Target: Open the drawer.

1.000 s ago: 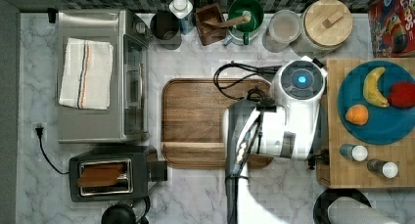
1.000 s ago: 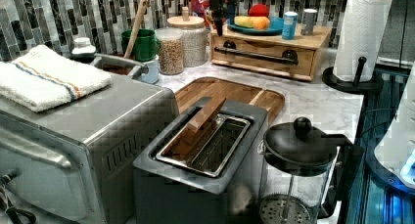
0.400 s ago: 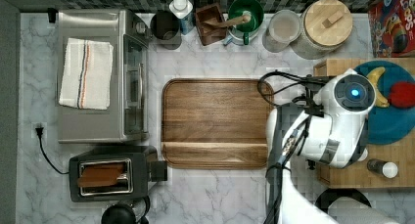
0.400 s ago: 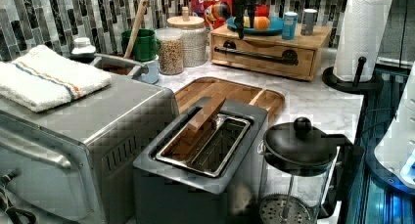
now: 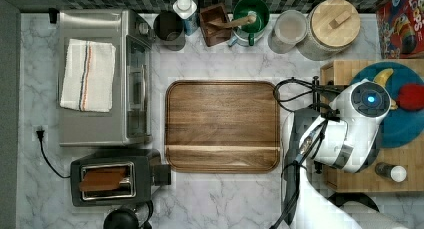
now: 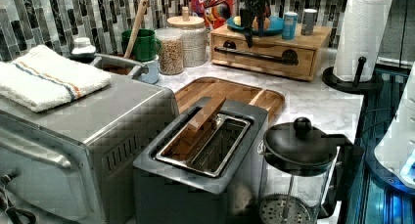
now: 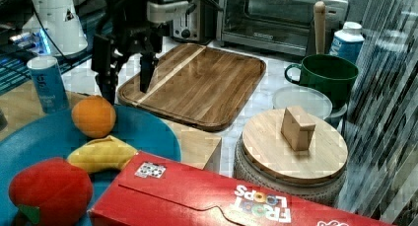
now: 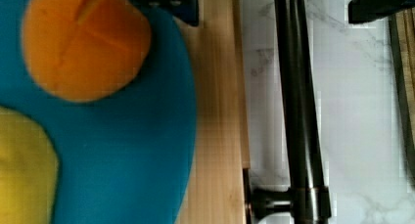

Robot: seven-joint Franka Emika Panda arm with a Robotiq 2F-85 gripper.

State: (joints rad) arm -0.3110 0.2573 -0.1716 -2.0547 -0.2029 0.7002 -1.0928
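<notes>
Top view first: the white arm (image 5: 350, 129) hangs over the bamboo box at the top view's right, covering the left part of the blue plate (image 5: 405, 124) and the drawer front, so the drawer itself is hard to make out from up here. The walnut tray (image 5: 222, 125) sits mid-counter, just beside the box.

Left view: the drawer (image 6: 266, 55) is at the back of the counter, shut flush in its box, black bar handle (image 6: 254, 54) running across the front. The gripper (image 6: 248, 35) hangs right above that handle, near its left end in the left view.

Right view: the gripper's two dark fingers (image 7: 146, 70) are spread apart with nothing between them, hanging past the box edge near the orange (image 7: 93, 116).

Wrist view: the handle (image 8: 299, 111) runs long and dark beside the light wood edge, with the orange (image 8: 85, 43) on the plate (image 8: 127, 150) close by. Nothing is clamped on the bar.
</notes>
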